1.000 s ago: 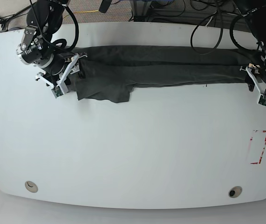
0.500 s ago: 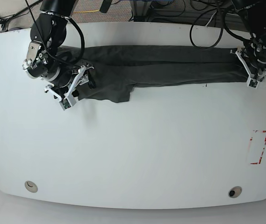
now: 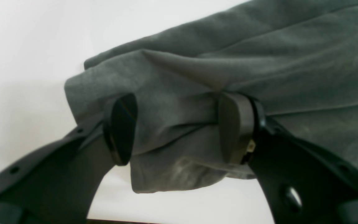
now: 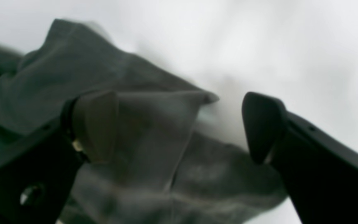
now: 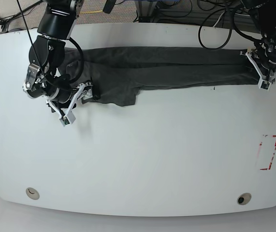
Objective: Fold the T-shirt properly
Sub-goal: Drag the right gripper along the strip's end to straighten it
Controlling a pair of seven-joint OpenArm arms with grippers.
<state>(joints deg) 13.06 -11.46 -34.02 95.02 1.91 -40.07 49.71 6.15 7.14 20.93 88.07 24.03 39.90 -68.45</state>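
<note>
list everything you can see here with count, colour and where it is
T-shirt: one, dark charcoal grey, folded into a long band across the far part of the table, a flap hanging toward the near side at the base view's left
table: one, white, fills most of the base view
red marking: one, red and white, on the table near its right edge in the base view
round fittings: two, metallic, set in the table's near corners
cables: several, black, on the floor beyond the table
right gripper: one, black pads, open at the cloth's end on the base view's left
left gripper: one, black pads, cloth bunched between them at the opposite end
</note>
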